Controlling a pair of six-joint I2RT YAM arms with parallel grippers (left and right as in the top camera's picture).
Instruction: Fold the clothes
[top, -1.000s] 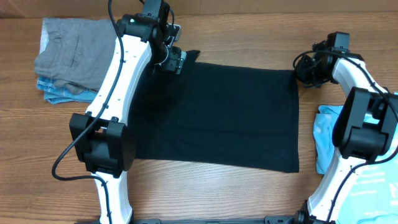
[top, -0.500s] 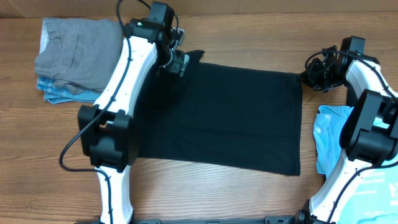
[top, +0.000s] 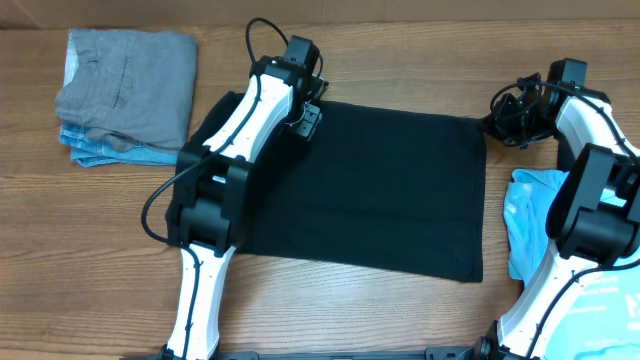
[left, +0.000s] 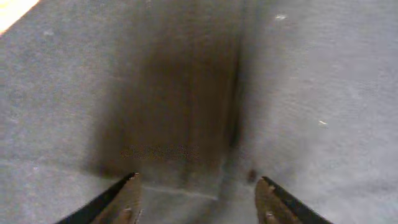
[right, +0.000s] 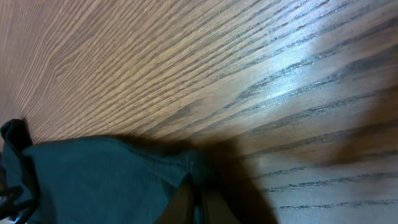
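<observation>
the left arm is reaching from the near edge of the wooden table up and to the right, its elbow bent over the near left part of a black shirt and its wrist angled down over the shirt's far left corner. the left gripper is hanging just above that corner with its fingers standing apart and nothing but flat dark cloth showing between them. the right arm is curling up the right side of the table, and the right gripper is pinched tight on the shirt's far right corner, where the cloth bunches into its closed tips. the shirt is lying as a wide flat rectangle in the middle of the table, between the two arms. a light blue tee is lying crumpled under the right arm, just beside the shirt's right edge. a grey garment is sitting folded on top of blue cloth at the far left, well apart from the shirt. compared with a second ago, the left arm has swung to the right, so its gripper is now sitting further in over the shirt, and the shirt's far right corner is lying slightly further right.
</observation>
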